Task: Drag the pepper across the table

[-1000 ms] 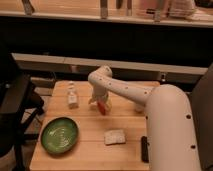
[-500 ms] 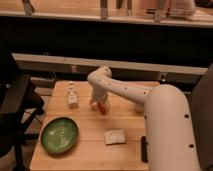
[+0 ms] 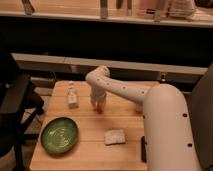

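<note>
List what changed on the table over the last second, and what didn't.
Little visibly moved. The pincer was already down on the pepper near the table's middle and remains there; the pepper has not shifted. Whether it has been gripped cannot be seen. The green plate, the small bottle and the pale flat item stayed where they were.

Gripper [image 3: 98, 105] over pepper [image 3: 99, 108] (mid-table [image 3: 90, 150])
</note>
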{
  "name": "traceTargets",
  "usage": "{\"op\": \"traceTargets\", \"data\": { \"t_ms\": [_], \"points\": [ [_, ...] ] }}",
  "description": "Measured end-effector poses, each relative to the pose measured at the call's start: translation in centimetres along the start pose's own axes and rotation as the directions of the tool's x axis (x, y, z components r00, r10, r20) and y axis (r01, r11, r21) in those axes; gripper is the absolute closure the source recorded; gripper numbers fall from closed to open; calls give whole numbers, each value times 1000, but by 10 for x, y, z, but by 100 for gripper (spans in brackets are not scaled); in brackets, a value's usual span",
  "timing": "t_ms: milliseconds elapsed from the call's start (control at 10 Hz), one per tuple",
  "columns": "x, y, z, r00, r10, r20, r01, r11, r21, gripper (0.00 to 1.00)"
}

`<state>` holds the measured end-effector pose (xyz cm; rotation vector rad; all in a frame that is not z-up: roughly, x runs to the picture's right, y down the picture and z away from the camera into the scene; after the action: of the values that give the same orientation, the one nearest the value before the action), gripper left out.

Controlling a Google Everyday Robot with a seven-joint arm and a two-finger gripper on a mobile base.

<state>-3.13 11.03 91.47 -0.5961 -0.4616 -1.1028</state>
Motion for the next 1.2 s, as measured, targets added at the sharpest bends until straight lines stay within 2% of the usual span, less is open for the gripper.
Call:
{"op": "traceTargets", "data": {
  "t_ms": [200, 300, 600, 800, 1000, 1200],
  "points": [
    [-1, -3, -2, 1000, -2, -1, 2, 1000, 2, 94],
    [0, 0, -4, 1000, 2, 0, -2, 1000, 5, 99],
    [13, 30, -7, 1000, 29, 2, -29, 999, 21, 100],
    [17, 38, -10, 999, 47, 3, -47, 998, 32, 100],
    [11, 36, -10, 999, 54, 7, -54, 998, 41, 100],
    [15, 57, -11, 997, 81, 8, -82, 995, 50, 100]
  ]
}}
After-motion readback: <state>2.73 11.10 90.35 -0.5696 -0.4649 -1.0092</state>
